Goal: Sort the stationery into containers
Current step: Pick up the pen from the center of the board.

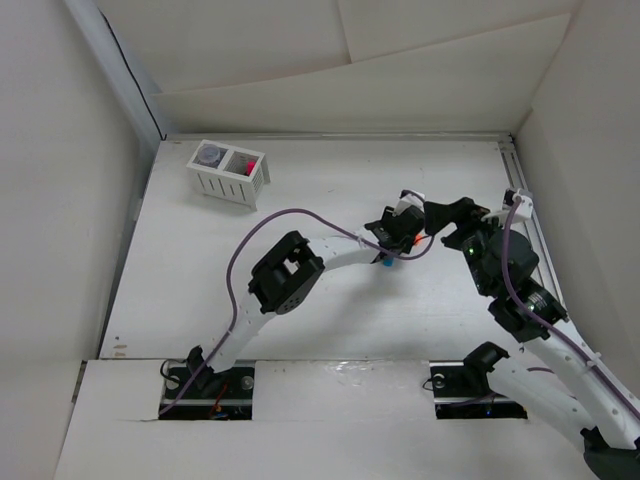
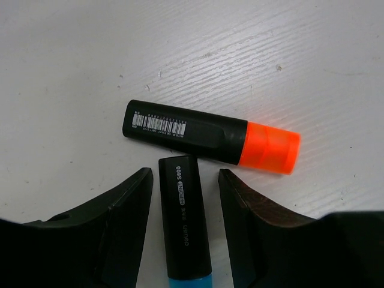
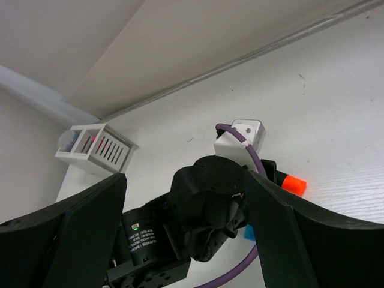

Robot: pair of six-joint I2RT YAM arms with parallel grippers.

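A black marker with a translucent orange cap lies flat on the white surface, right of centre, with a white barcode label along its barrel. Just beside it, almost at a right angle, lies a black marker with a blue end, printed in white with "S600". The left arm's fingers are spread apart on either side of this second marker, not touching it. The right arm's fingers are spread wide and hold nothing. Far left stands a white slatted plastic box, with a round greyish piece in one compartment and a pink-red item in the other.
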